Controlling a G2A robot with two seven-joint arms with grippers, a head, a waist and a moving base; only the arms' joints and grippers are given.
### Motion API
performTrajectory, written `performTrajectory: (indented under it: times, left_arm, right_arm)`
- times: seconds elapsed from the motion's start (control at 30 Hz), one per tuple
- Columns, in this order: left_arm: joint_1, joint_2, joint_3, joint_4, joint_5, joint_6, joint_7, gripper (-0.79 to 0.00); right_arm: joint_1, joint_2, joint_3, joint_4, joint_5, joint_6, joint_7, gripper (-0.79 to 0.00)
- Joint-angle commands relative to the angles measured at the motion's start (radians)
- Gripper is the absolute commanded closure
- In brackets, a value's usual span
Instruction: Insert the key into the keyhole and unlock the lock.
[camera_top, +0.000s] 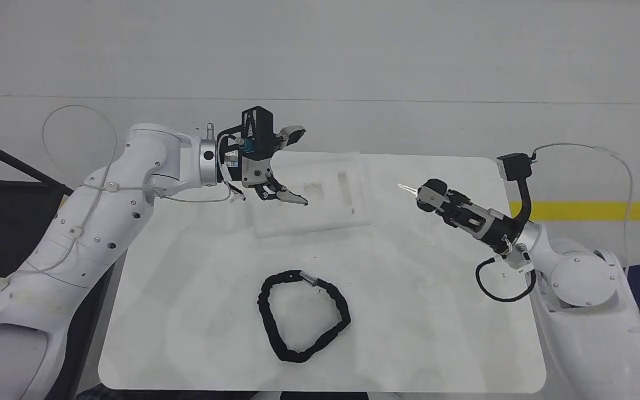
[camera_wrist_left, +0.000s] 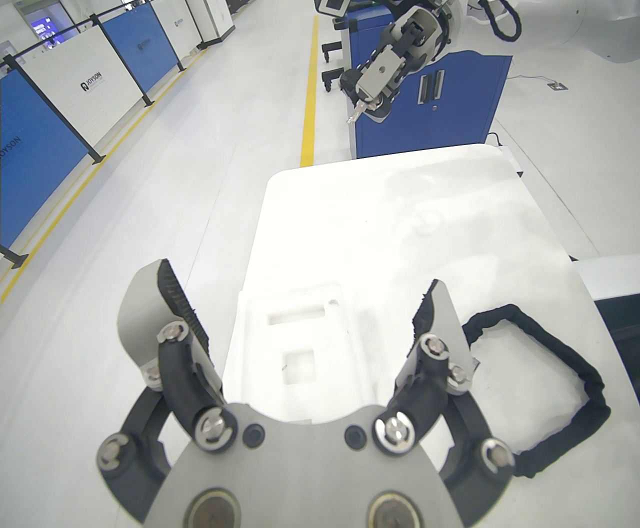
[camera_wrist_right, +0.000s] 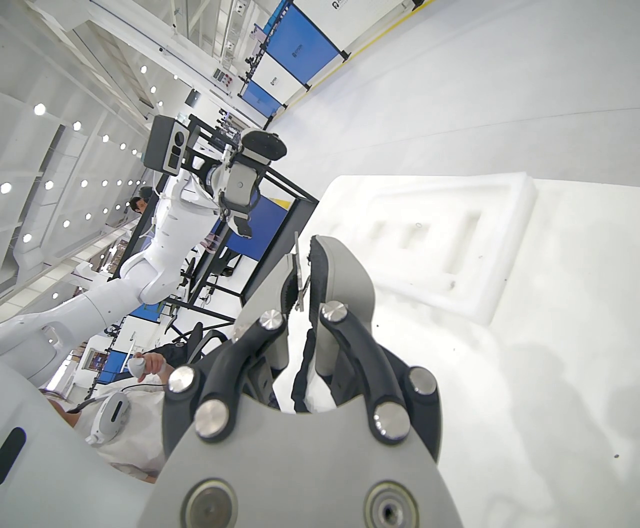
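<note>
- Small silver metal key (camera_top: 404, 187): clenched flat between the pads of the right gripper (camera_wrist_right: 301, 280), with its blade projecting past the fingertips. It is held in the air over the right part of the white table (camera_top: 450, 330).
- Judgement: the key is light, thin, stiff and smooth. It is liable to swivel in the pads under turning load, so the hold on its head needs to be firm.
- Black fabric-sleeved cable lock (camera_wrist_left: 590, 375): lies as a closed loop on the table, well apart from the key.
- Judgement: the cable is limp and will slide or twist if pushed. It is best held at its pale metal lock body (camera_top: 310, 277). The keyhole is too small to make out.
- Left gripper (camera_wrist_left: 300, 320): released, jaws wide and empty, above the white foam tray (camera_top: 340, 190).
</note>
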Motion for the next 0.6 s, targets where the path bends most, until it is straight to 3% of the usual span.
performTrajectory:
  times: [0.0,0.23,0.57]
  left_arm:
    - [0.0,0.0,0.0,0.0,0.0,0.0,0.0,-0.785]
    - [0.083,0.008,0.006,-0.084,0.137,0.045,-0.058,-0.785]
    - [0.238,0.008,0.044,-0.092,0.175,0.031,-0.054,-0.785]
  right_arm:
    - [0.0,0.0,0.0,0.0,0.0,0.0,0.0,0.0]
    - [0.0,0.0,0.0,0.0,0.0,0.0,0.0,0.0]
    - [0.0,0.0,0.0,0.0,0.0,0.0,0.0,0.0]
